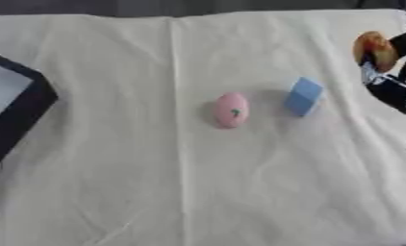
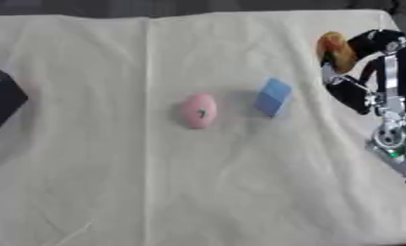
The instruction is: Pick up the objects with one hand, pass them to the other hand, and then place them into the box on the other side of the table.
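A dark box (image 1: 21, 108) sits at the bench's (image 1: 156, 192) left edge. Near the middle of the cream cloth lie a pink egg-shaped object (image 1: 231, 110) and, just beside it to the right, a blue block (image 1: 304, 96). At the far right the right hand (image 2: 358, 72) is raised above the bench, fingers curled round an orange-yellow rounded object (image 2: 334, 51).

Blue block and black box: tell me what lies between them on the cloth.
A pink egg-shaped object lies just left of the blue block. From there to the black box is bare white cloth, seen best in the left eye view.
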Tool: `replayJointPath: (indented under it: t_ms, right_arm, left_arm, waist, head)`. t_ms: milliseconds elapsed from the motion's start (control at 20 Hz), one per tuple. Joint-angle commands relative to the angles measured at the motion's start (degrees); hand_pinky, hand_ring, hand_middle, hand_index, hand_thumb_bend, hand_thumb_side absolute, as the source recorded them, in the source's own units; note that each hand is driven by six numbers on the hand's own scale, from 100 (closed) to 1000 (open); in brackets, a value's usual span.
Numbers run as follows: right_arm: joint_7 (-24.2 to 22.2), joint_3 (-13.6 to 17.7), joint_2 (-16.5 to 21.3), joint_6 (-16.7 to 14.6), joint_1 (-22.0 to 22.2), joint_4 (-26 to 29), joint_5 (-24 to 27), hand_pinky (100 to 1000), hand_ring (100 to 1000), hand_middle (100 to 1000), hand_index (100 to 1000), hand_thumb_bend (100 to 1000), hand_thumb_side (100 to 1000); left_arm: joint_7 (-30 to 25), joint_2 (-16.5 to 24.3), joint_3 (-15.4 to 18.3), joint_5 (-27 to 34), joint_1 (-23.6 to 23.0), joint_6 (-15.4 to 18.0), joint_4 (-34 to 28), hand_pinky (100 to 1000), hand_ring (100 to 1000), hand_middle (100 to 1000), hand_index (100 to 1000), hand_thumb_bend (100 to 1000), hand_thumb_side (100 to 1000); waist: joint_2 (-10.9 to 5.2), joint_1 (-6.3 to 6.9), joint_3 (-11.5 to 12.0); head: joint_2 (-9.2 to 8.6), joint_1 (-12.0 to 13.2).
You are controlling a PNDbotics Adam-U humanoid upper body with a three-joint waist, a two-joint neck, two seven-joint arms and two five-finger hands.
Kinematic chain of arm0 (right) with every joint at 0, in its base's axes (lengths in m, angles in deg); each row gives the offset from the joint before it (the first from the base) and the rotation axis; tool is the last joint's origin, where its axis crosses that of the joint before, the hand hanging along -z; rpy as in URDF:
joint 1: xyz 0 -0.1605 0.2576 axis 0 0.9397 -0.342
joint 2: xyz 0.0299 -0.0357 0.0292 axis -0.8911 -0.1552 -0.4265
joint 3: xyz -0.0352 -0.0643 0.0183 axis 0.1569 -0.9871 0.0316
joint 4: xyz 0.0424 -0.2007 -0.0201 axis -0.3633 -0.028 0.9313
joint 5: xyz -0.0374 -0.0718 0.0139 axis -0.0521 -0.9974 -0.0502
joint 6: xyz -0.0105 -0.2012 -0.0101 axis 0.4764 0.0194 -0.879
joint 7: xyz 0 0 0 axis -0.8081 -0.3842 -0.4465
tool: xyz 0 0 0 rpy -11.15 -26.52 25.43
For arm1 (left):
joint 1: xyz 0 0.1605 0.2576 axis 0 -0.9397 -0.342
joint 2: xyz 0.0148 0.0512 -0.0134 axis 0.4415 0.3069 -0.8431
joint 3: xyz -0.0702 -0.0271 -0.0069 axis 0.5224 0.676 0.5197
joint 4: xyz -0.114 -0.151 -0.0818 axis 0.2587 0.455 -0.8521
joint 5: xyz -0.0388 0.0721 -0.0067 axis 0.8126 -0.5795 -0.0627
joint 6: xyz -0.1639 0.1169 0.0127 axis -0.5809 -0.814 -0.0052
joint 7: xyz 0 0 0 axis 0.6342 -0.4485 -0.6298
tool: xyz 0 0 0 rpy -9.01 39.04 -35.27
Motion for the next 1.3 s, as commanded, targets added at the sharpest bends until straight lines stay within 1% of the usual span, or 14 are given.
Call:
replayJointPath:
  t_ms: [50,300,650,1050,1300]
  right_arm:
    - [-1.4,-0.3,2.6,-0.2,-1.8,0.8,0.8,215,482,434,444,176,100]
    - [-3.4,-2.0,2.6,0.0,-5.0,0.8,1.6,216,481,435,442,169,100]
    - [-5.7,-4.2,1.6,0.1,-8.7,0.8,2.3,218,479,435,439,159,100]
    - [-8.0,-7.1,-0.6,0.1,-12.5,0.8,2.2,237,475,434,435,150,100]
    - [-9.0,-9.0,-2.2,0.5,-14.3,0.8,1.8,233,473,434,432,142,100]
  left_arm:
    - [-1.8,2.2,-0.3,0.1,1.6,1.5,-1.0,897,776,679,762,100,779]
    - [-4.8,2.9,-1.6,0.1,3.9,3.8,-1.0,887,770,673,761,100,763]
    - [-9.0,3.1,-3.7,1.3,7.9,5.7,-1.0,877,767,670,759,100,744]
    - [-13.7,2.1,-6.5,3.4,12.6,5.2,-1.0,873,766,671,758,100,735]
    - [-16.5,1.4,-8.4,4.7,16.3,4.9,-1.0,870,767,674,760,100,726]
  waist:
    - [-2.65,0.73,0.1]
    - [-3.35,0.89,0.5]
    - [-4.10,1.14,1.2]
    - [-5.09,1.47,1.9]
    - [-5.41,1.78,2.6]
  head:
    - [0.48,-0.2]
    - [1.16,-0.3]
    - [1.92,0.0]
    - [3.01,-0.3]
    - [3.25,-0.8]
